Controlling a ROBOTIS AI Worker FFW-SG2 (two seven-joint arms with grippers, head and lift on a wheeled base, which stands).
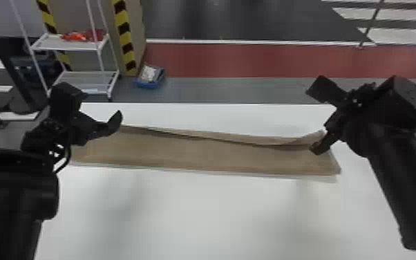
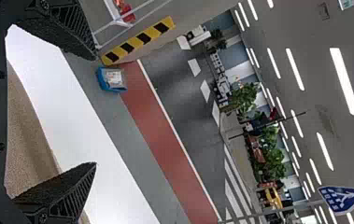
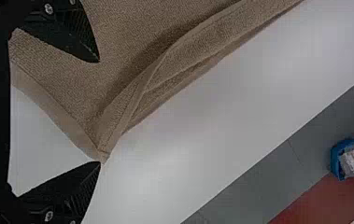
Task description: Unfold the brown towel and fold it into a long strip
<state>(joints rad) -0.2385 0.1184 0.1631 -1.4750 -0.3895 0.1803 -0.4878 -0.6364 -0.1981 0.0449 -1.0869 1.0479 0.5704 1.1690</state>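
Large white tabletop [image 1: 200, 214] first: it carries the work, flat and wide enough for the cloth at full length.

Long brown terry towel [image 1: 197, 152] next: across the tabletop, side to side, nearer the far edge. Already a narrow band; I take the job as well along. It presumably lies crosswise so each arm can tend 1 end. White surface runs toward the robot, probably useful if the band is turned again.

Along the far side, a loose flap edge [image 3: 158, 70] ripples, with a gap under it toward the right end. That looks like the part needing attention: smoothing or squaring, I'd judge.

2 black grippers. Left gripper [image 1: 102, 104]: spread wide, nothing between its 2 fingers, above the far side of the left end. Right gripper [image 1: 313, 120]: also wide, nothing clamped, 1 fingertip right by the far corner [image 3: 103, 156]. Touching or only near, I cannot tell. Its placing suits a pinch or a nudge there; a careless close could ruck the thin hem.

In the way: the bulky black left arm [image 1: 17, 179] hides part of the towel's left end from the head camera.

Around: dark red floor band [image 1: 269, 60] beyond the table; white wire-frame shelf [image 1: 86, 77] at far left; small blue bin [image 1: 148, 84] on the floor. All sit off the tabletop, no hindrance.
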